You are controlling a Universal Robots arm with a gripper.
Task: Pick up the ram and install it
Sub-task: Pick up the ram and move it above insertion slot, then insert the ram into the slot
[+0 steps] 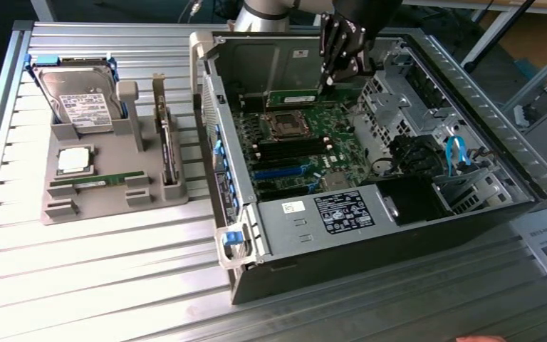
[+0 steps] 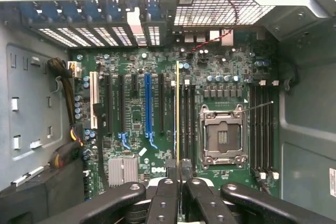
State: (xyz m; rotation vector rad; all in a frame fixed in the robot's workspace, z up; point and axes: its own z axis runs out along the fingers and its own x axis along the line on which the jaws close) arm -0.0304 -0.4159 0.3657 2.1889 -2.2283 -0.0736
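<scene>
**Ram lifted and held over the board, not yet seated**

We judge the pick-up finished and the install unfinished. The gripper (image 1: 329,84) is clamped on the ram (image 1: 295,95), with its fingers closed tight on the stick's upper edge. It hangs inside the open computer case (image 1: 283,214), above the motherboard (image 1: 330,135).

In the exterior view the green stick lies lengthwise just below the fingertips. It sits on the far side of the processor socket (image 1: 288,125), close to the case's inner wall.

In the wrist view we look straight down the stick, so it shows as a thin pale line running away from the fingertips. That line falls alongside the black memory slots (image 2: 188,124) next to the socket, on the side facing the long expansion slots. It reaches past the ends of those slots, which suggests to us that the ram floats above them rather than sitting in one. We cannot tell how high it is above the board, nor exactly which slot it lines up with.

Outside the case, on the exterior view's left, the grey tray (image 1: 102,206) carries a second ram stick (image 1: 97,179) lying flat. A silver processor chip (image 1: 74,160) sits just behind that stick, and a hard drive (image 1: 82,107) stands farther back. All three are well apart from the gripper.
</scene>
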